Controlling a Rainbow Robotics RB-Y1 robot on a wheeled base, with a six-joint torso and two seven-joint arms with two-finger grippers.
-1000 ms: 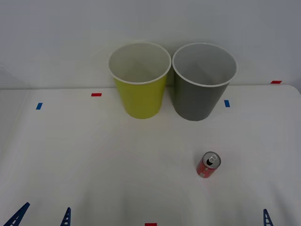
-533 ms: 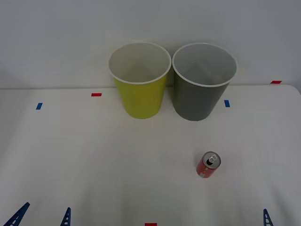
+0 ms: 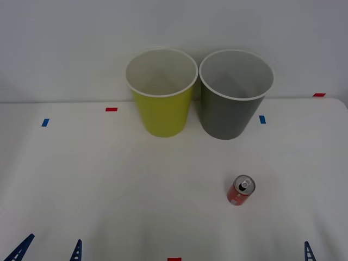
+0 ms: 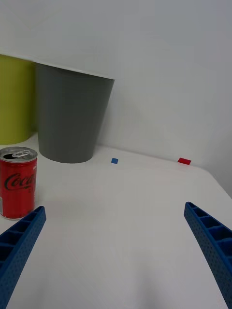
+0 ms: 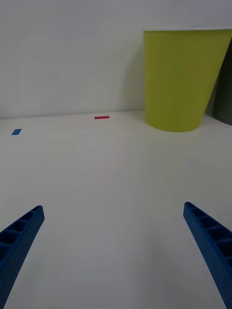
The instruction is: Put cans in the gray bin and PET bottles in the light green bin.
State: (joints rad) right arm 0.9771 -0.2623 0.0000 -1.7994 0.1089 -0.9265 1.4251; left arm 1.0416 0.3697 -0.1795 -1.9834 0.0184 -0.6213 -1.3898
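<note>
A small red can [image 3: 240, 191] with a silver top stands upright on the white table, right of centre. Behind it stands the gray bin [image 3: 235, 98], and the light green bin [image 3: 161, 95] is close beside it on the left; both look empty from above. PET bottles are out of view. My right gripper [image 4: 114, 208] is open and low over the table, with the can [image 4: 18, 182] just beyond its left fingertip and the gray bin [image 4: 70, 115] farther off. My left gripper [image 5: 113, 207] is open at the near left, facing the light green bin [image 5: 183, 79].
Small red tape marks [image 3: 111, 109] and blue tape marks [image 3: 45, 122] dot the table. A white wall rises right behind the bins. The table's right edge [image 3: 343, 109] lies beyond the gray bin. Bare table stretches between the grippers and the bins.
</note>
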